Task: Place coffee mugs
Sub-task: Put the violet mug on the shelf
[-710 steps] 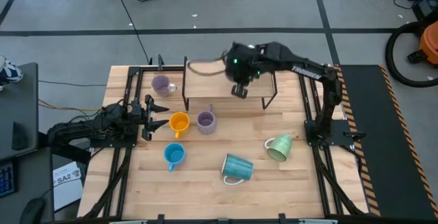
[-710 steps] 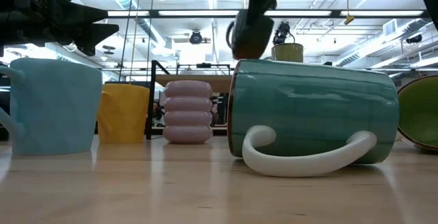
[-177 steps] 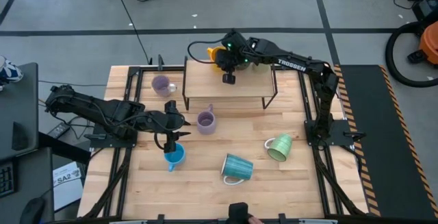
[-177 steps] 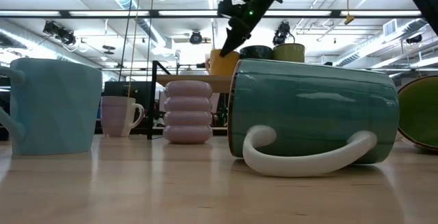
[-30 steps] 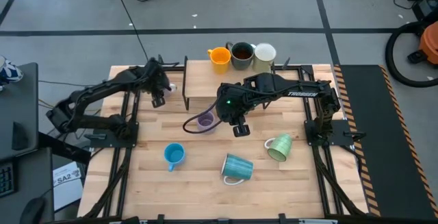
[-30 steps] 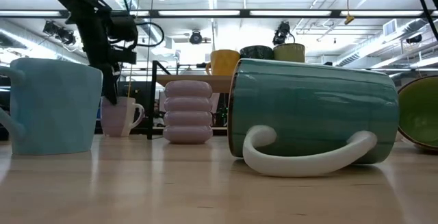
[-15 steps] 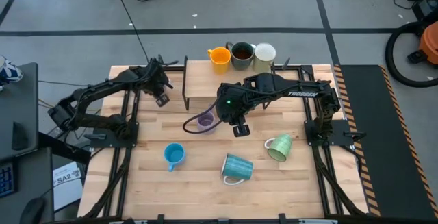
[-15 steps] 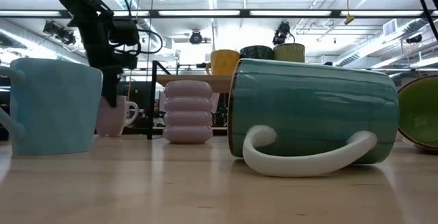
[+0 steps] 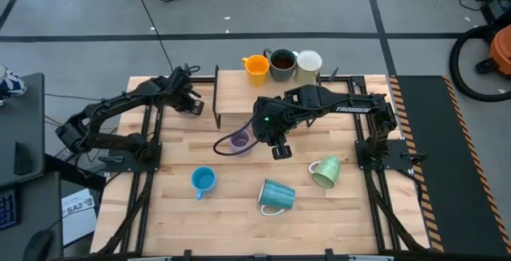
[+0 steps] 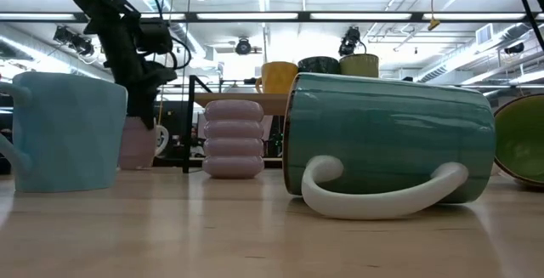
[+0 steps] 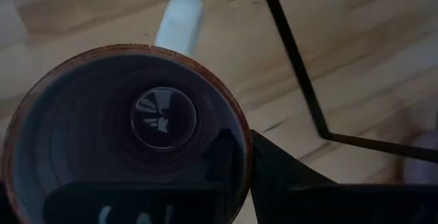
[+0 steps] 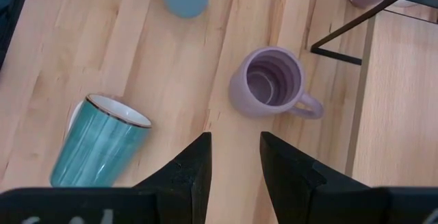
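Note:
A smooth lavender mug (image 10: 136, 146) stands upright on the table's far left, beside the left leg of a wooden shelf (image 9: 267, 101). My left gripper (image 11: 243, 152) is shut on it from above. My right gripper (image 9: 278, 150) hangs open above the table's middle, holding nothing. Just left of it a ribbed lavender mug (image 12: 270, 83) stands upright. The blue mug (image 9: 204, 181) also stands upright, while the teal mug (image 9: 275, 195) and the pale green mug (image 9: 326, 172) lie on their sides. The orange (image 9: 255, 66), dark brown (image 9: 282, 61) and cream (image 9: 308, 63) mugs stand on the shelf's far edge. My left gripper grips the smooth lavender mug by its wall at the rim (image 11: 239, 125). One finger (image 11: 220, 157) is inside the cup and the other finger (image 11: 274, 168) is outside. The fingers slant down from above. The mug stays upright with its base on the table, its white handle (image 11: 179, 20) away from the fingers.
The shelf's black wire legs (image 11: 301, 94) stand close beside the gripped mug. Black frame rails (image 9: 152, 133) run along the table's left and right sides. Bare wood lies between the blue mug and the near edge.
My left gripper has shut on the smooth lavender mug's wall and rolled at the wrist. The mug has turned about on its base, but its handle, which showed in the low view a second ago, still shows there.

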You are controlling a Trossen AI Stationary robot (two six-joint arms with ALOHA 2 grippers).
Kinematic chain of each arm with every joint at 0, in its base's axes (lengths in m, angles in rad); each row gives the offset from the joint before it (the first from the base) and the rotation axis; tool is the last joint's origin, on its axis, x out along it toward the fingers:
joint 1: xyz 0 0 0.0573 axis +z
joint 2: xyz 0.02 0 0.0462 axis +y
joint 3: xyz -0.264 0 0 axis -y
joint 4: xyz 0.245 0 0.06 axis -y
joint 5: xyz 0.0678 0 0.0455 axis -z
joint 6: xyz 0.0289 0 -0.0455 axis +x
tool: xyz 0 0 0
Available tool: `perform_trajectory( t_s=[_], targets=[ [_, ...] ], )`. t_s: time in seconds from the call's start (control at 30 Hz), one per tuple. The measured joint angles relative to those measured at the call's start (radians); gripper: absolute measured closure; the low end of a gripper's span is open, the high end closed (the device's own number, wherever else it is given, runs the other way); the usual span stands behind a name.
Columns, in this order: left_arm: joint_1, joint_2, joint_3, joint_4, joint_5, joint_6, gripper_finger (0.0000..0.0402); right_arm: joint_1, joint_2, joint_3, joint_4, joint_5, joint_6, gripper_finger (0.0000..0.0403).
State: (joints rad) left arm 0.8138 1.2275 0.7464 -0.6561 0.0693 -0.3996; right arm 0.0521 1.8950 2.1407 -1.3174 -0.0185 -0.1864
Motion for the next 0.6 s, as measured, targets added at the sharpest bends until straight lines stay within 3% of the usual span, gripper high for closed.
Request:
perform_trajectory(
  t_s=[0.23, 0.6],
  targets=[
    [-0.001, 0.003, -0.004, 0.031, 0.029, -0.049, 0.0338, 0.000, 0.000, 0.000, 0.000, 0.000, 0.000, 0.0273],
    [-0.001, 0.003, -0.004, 0.069, 0.015, -0.112, 0.0333, 0.000, 0.000, 0.000, 0.000, 0.000, 0.000, 0.0272]
  ],
)
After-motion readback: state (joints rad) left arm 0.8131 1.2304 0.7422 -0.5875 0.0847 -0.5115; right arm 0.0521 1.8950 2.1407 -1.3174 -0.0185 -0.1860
